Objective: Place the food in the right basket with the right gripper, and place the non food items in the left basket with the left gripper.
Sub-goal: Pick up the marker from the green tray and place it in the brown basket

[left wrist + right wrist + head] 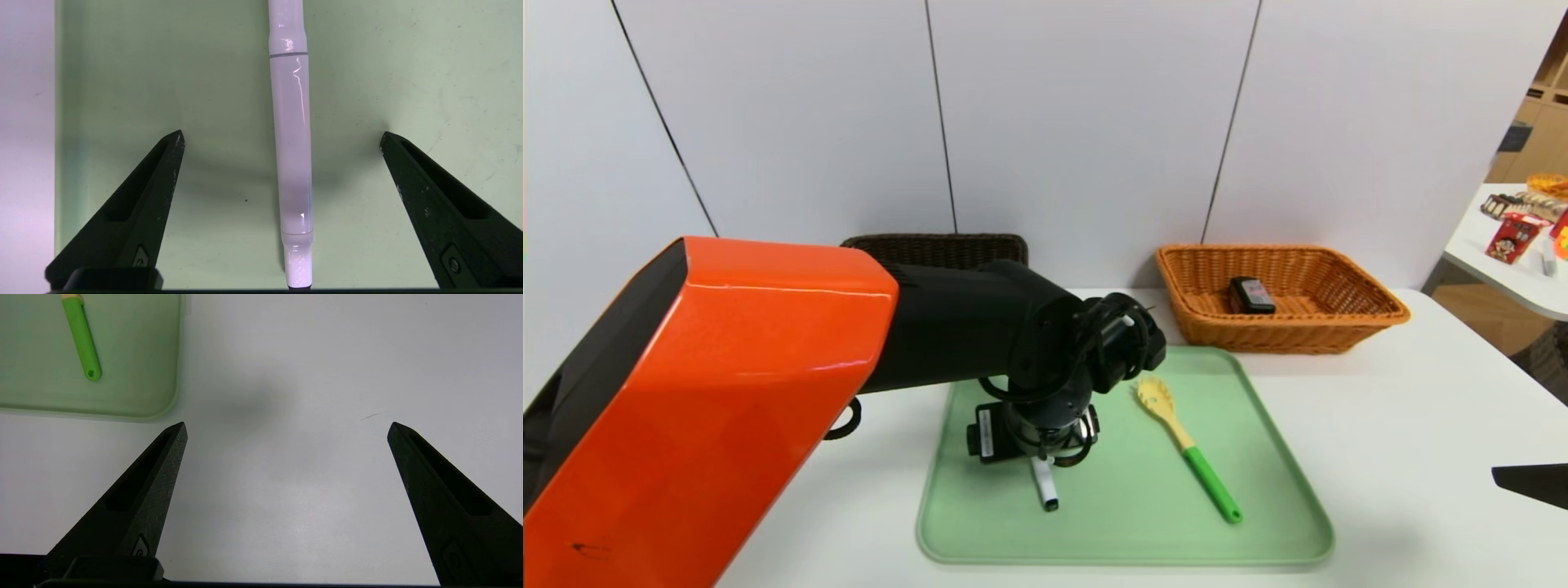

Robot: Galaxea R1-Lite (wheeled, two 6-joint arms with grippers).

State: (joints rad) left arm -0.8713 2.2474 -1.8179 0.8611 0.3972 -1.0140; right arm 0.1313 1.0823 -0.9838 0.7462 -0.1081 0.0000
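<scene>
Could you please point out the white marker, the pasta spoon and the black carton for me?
White marker [292, 143]: left wrist view, middle of its barrel.
Pasta spoon [1211, 483]: head view, on its green handle.
Black carton [1253, 295]: head view, on its labelled face.

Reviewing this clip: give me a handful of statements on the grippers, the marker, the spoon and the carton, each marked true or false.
1. The left gripper is open, with the white marker lying between its fingers. True.
2. The pasta spoon lies in the orange basket. False: it lies on the green tray.
3. The small black carton is in the orange basket. True.
4. The right gripper is shut on the spoon's handle. False: it is open and empty over the white table, beside the tray.
5. The dark brown basket stands to the right of the orange one. False: it stands to the left.
</scene>
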